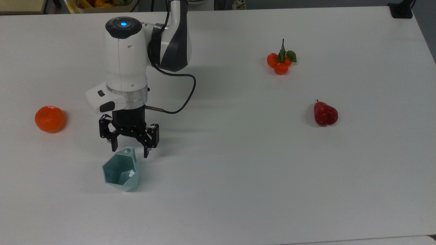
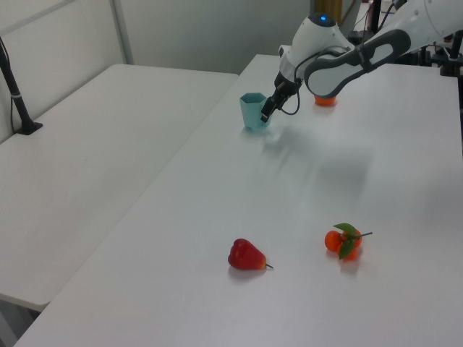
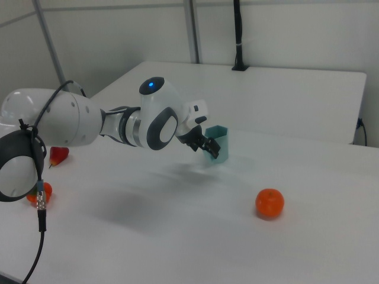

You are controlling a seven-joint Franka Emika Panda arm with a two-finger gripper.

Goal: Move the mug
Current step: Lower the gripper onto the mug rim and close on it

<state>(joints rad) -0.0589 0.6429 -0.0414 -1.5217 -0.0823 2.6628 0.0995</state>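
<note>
arm [image 1: 126, 64] lowered, gripper [image 1: 129, 152] spread, pointing down

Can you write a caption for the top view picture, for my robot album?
Open pincer straddles the handle of the teal mug on a white table.

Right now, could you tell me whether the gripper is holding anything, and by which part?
Nothing is held. The open gripper straddles the mug's handle tab, not yet closed on it.
</note>
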